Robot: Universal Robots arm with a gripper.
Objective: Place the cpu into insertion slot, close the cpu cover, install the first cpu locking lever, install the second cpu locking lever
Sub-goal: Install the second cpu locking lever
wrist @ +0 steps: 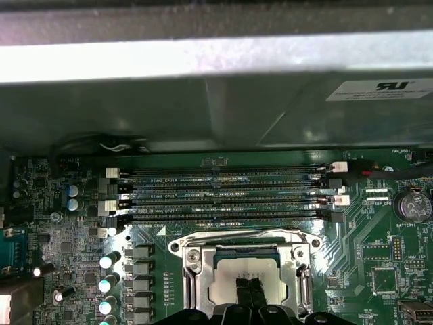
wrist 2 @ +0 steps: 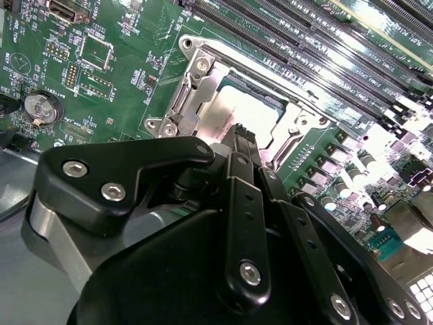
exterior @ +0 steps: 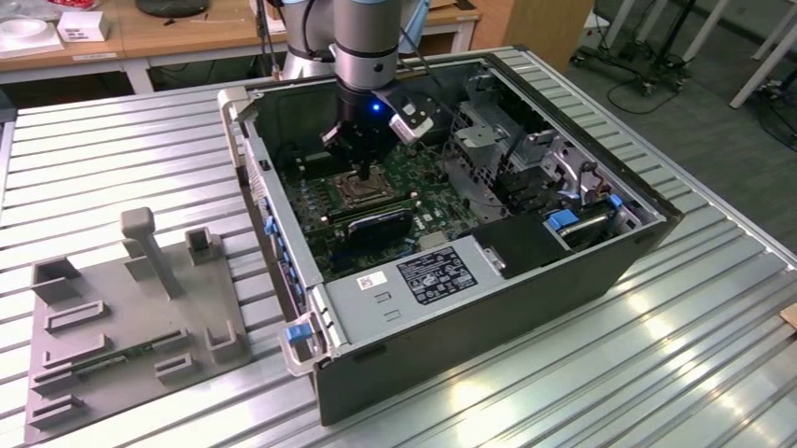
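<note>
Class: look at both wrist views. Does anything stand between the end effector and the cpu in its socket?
Nothing visible does. The end effector sits directly over the cpu, which lies in the insertion slot with the cpu cover framing it.

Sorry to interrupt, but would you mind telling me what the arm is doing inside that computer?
The arm has reached into the open computer case, and its claw is down over the insertion slot on the green motherboard. The cpu sits in the socket, with the cpu cover lying flat around it. The claw's fingertips are together, pressing at the chip's top.
</note>
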